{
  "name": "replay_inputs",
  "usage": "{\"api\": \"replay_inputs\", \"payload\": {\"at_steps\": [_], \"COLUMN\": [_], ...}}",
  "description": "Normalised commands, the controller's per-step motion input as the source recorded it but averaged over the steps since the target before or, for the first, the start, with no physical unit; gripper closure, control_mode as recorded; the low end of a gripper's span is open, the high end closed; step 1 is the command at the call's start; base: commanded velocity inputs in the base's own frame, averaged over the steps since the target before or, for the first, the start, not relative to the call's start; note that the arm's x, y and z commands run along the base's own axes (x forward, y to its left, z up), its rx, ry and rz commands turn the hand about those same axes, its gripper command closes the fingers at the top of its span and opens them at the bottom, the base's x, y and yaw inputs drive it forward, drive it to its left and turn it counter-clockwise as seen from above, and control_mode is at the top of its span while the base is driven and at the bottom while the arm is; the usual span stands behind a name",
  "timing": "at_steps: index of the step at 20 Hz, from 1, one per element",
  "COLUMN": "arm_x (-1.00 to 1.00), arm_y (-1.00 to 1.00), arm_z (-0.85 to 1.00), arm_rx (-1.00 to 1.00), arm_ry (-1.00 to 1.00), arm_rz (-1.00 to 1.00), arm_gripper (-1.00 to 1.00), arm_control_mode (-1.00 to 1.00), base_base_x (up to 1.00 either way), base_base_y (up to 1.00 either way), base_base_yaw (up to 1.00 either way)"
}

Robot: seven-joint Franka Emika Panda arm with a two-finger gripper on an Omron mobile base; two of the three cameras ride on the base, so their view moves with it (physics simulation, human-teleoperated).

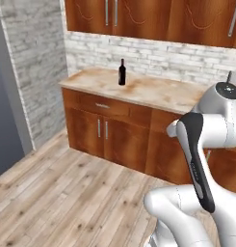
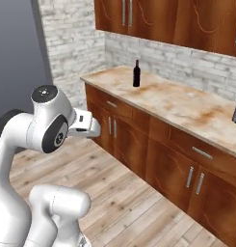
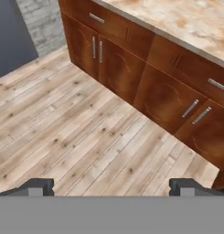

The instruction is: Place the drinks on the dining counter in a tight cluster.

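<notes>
White arm links fill the left base view's lower right; beyond, a dark wine bottle (image 1: 122,72) stands upright on the brick-backed bench (image 1: 158,94). From the right base view, it (image 2: 136,74) stands alone near the bench's far end. Hand view: jaws (image 3: 111,186) wide apart over wooden floor (image 3: 63,137), holding nothing. Probably heavy, slippery glass; grip the body.

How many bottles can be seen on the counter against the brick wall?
1. A dark wine bottle stands upright on the marbled counter, toward its left end near the brick wall. Others may be outside these views.
</notes>
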Motion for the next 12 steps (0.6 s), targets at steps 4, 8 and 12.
{"api": "replay_inputs", "payload": {"at_steps": [4,8,12], "arm_x": [0.0,0.0,0.0], "arm_y": [0.0,0.0,0.0], "arm_z": [0.0,0.0,0.0], "arm_rx": [0.0,0.0,0.0], "arm_ry": [0.0,0.0,0.0], "arm_rz": [0.0,0.0,0.0], "arm_gripper": [-1.0,-1.0,-1.0], "arm_control_mode": [1.0,1.0,1.0], "base_base_x": [1.0,1.0,1.0], "base_base_y": [0.76,0.73,0.7], "base_base_yaw": [-0.36,-0.36,-0.34]}}
